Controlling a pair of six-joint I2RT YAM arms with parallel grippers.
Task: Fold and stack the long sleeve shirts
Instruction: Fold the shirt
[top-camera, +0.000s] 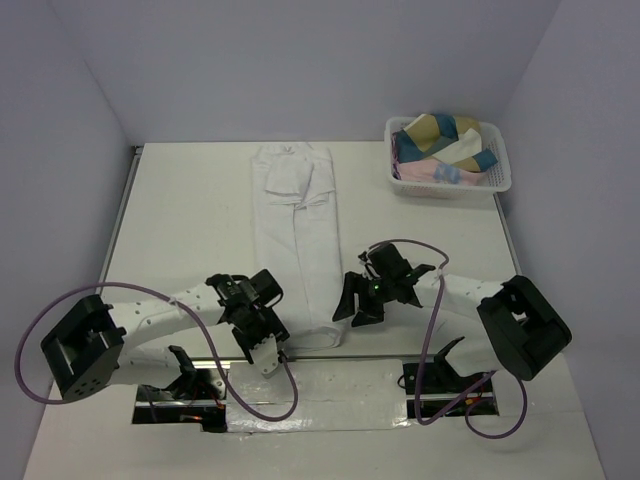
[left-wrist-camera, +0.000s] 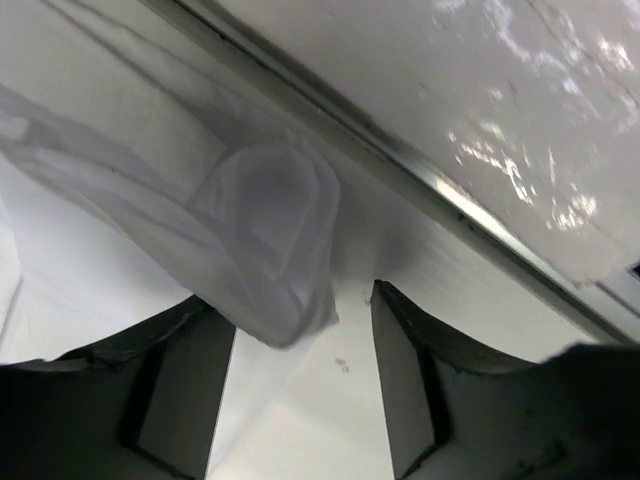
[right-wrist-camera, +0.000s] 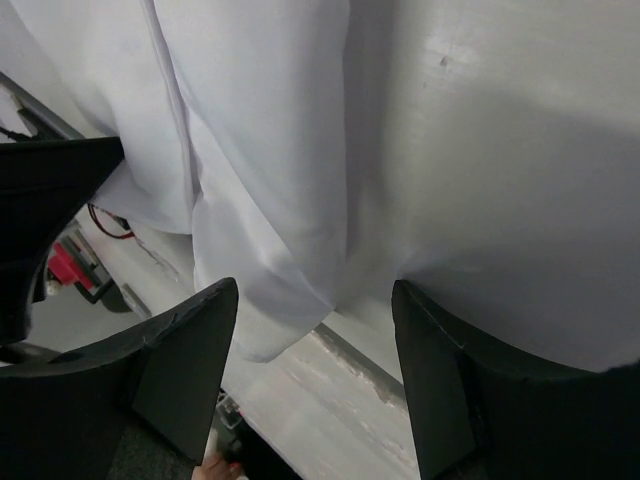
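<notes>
The left gripper (left-wrist-camera: 290, 330) stands wide, with a bunched corner of the shirt (top-camera: 295, 230) lying loose between its jaws, not pinched. The right gripper (right-wrist-camera: 315, 290) is wide too, and the hem cloth lies before its fingers without any clamp. The shirt lies as a long narrow strip down the middle of the table (top-camera: 180, 220), its hem at the near edge. I judge the lengthwise fold done; next, both grippers must pinch the hem corners and carry them toward the collar. Both arms reach low and inward, one on each side of the hem.
</notes>
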